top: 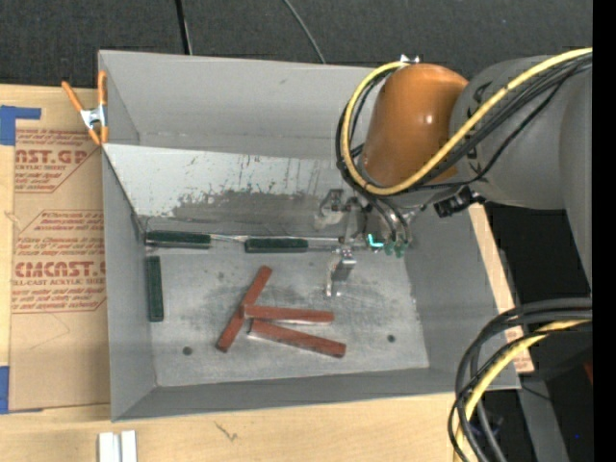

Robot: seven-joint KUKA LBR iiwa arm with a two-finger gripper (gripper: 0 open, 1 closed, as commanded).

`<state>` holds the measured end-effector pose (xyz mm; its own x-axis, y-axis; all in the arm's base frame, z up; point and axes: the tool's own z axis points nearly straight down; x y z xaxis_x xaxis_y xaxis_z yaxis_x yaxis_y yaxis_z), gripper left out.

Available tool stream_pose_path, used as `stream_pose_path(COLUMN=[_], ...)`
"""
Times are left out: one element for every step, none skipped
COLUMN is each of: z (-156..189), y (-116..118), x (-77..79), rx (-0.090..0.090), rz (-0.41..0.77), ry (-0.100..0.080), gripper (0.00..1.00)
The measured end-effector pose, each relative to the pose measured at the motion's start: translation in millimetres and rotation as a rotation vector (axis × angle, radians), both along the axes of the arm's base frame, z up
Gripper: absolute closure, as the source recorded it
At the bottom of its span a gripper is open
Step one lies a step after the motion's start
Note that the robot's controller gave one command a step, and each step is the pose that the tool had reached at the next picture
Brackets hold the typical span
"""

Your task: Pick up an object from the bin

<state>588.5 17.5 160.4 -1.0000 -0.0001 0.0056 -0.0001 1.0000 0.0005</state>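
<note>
- We counted three red bars (289, 314), long and flat, crossed in a heap at the front-middle of the bin (173, 162).
- We counted three green bars (276, 245): two by the back wall, one on the left.
- The gripper (338, 275) hung just right of the red bars; we could not tell whether it was open or closed.

Grey metal bin (241, 114), six bars on its floor.
I see three red-brown bars (289, 314) touching mid-floor, two dark green bars (276, 245) along the back edge, a third green bar (152, 289) beside the left wall.
</note>
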Motion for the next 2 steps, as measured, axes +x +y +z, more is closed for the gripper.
stream_pose_path(z=[3.9,-83.5], y=[0.0,38.4], x=[1.9,-37.0], rx=[0.000,0.000], rz=[0.000,0.116], ry=[-0.007,-0.024], gripper=[0.00,1.00])
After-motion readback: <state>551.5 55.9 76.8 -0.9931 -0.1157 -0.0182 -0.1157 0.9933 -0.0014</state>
